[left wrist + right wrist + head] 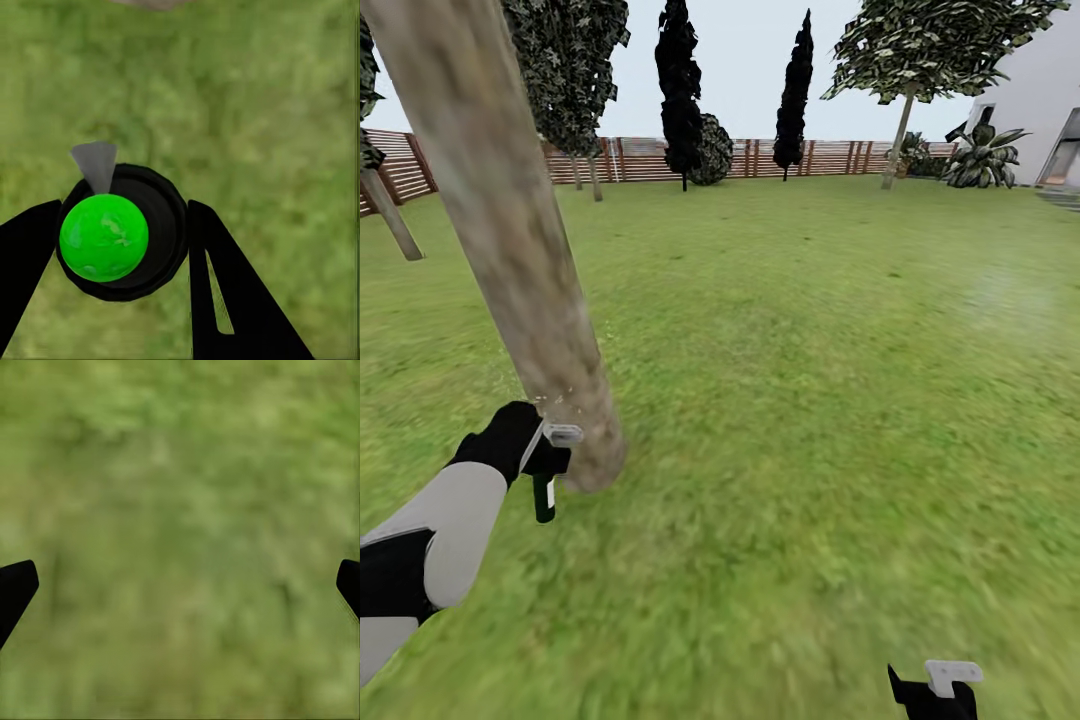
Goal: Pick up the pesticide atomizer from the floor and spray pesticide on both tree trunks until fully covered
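A thick, pale, mottled tree trunk (510,250) leans across the left of the head view and meets the grass right beside my left gripper (550,455). That gripper is shut on the pesticide atomizer (544,497), a small dark bottle hanging below the fingers and almost touching the trunk's base. In the left wrist view the atomizer (124,236) is a black round body with a bright green top and a grey nozzle, held between the two black fingers (225,285). A few pale specks float by the trunk above the gripper. My right gripper (940,690) is open over bare grass, as the right wrist view (187,574) confirms.
Green lawn (810,400) spreads ahead to a brown slatted fence (640,160). Another pale-trunked tree (900,125) stands far right, and a slanted trunk (390,215) is at the left edge. Two black columnar trees (680,90), a shrub and a white building (1040,110) lie beyond.
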You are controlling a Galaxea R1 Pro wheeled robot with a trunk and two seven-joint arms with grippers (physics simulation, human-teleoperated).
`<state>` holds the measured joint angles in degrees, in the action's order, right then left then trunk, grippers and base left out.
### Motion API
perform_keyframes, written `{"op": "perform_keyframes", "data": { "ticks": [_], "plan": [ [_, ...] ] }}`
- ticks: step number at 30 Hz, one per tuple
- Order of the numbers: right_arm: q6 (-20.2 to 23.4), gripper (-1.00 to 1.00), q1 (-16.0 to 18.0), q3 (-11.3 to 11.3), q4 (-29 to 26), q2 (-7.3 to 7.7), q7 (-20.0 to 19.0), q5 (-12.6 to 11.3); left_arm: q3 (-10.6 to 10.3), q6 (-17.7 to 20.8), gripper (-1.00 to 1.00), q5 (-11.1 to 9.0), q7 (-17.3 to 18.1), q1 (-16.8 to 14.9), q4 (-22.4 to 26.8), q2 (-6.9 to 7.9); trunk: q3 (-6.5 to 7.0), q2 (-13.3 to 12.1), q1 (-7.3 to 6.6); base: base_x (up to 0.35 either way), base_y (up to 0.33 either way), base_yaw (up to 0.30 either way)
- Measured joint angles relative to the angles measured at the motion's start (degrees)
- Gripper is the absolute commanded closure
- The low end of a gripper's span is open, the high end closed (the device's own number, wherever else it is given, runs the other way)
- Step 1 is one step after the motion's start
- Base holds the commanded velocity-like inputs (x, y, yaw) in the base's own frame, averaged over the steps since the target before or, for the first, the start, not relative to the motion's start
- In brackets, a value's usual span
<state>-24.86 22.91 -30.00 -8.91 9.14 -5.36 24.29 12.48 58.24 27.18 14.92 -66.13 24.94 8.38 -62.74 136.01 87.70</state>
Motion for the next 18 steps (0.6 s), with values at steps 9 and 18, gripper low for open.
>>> {"op": "perform_keyframes", "data": {
  "ticks": [9,18],
  "plan": [
    [0.0,-1.00,0.0,0.0,0.0,0.00,0.0,0.0,0.2,-0.1,1.00,0.0,0.0,0.0,-0.3,-0.27,0.00,0.0,0.04,0.126,-0.193,0.001],
    [0.0,-1.00,0.0,0.0,0.0,0.00,0.0,0.0,0.0,-0.4,1.00,0.0,0.1,2.6,-0.9,-0.31,-0.01,0.0,0.04,-0.069,-0.275,0.202]
  ]
}}
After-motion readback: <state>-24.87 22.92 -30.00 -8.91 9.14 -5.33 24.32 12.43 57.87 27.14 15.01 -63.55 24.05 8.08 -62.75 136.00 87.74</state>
